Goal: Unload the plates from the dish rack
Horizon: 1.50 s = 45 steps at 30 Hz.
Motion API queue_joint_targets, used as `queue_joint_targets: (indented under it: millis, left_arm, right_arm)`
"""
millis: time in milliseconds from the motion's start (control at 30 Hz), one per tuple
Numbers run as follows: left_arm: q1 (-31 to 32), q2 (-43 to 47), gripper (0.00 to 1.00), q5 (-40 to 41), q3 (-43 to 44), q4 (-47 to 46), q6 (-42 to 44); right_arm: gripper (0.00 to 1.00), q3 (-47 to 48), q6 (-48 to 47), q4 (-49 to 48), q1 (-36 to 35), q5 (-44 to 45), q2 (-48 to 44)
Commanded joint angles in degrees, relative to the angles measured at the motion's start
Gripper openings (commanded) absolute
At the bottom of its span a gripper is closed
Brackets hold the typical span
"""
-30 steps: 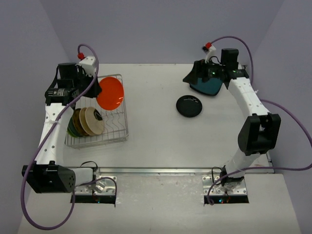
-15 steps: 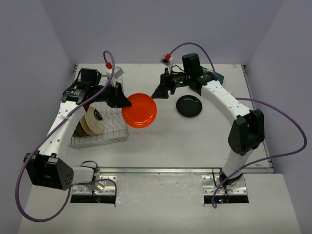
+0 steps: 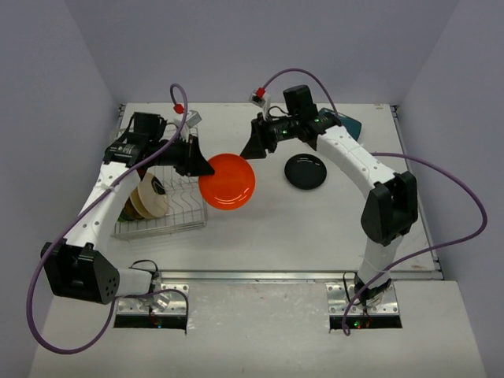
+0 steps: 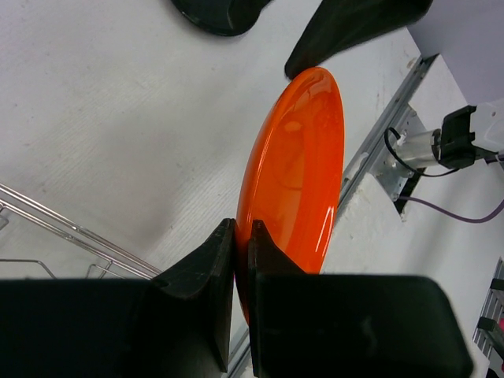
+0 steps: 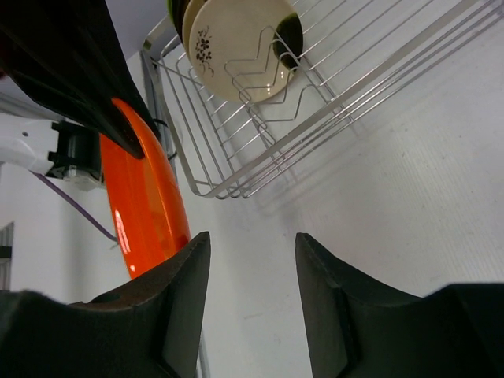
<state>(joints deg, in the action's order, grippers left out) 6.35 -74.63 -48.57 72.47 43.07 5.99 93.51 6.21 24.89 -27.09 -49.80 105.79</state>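
My left gripper (image 4: 241, 230) had its two dark fingers (image 4: 206, 268) drawn narrow, pinched on the near rim of an orange plate (image 4: 295, 181), one finger on each face. The orange plate lay nearly flat in that grip, its glossy face tilted, held above the white table (image 3: 299, 236) just past the right side of the dish rack (image 3: 161, 228) and clear of its wires. My right gripper (image 5: 252, 246) had its fingers part open with only bare table between them. The far rim of the orange plate sat just beside the outer side of one of those fingers, and I could not tell whether they touched. In the overhead view both grippers met at the plate, the left gripper at its upper left edge, the right gripper at its upper right edge. The dish rack rested on the left part of the table, with two cream plates (image 3: 148, 195) standing on edge in its left half and a green plate (image 3: 118, 206) behind them. A black plate (image 3: 305, 171) lay flat on the table to the right of the orange plate, and a teal plate (image 3: 349, 125) lay near the back edge, partly hidden by my right arm.
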Motion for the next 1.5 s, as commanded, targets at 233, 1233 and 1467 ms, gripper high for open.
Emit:
queue_joint_targets:
  millis: [233,1233,1467]
  left_arm:
    - [0.5,0.7,0.00,0.0,-2.1,-2.0,2.0]
    - [-0.4,5.2,1.00,24.5,-1.7,-5.6,-7.4]
    - [-1.7,4.9,1.00,41.6,-4.4,-8.1,-10.3]
  right_arm:
    - [0.48,7.5,6.9,-0.6,3.7,-13.2,1.1]
    - [0.00,5.2,2.3,9.5,13.7,0.0,4.3]
    - [0.00,-1.1,3.8,4.1,26.1,6.8,7.1]
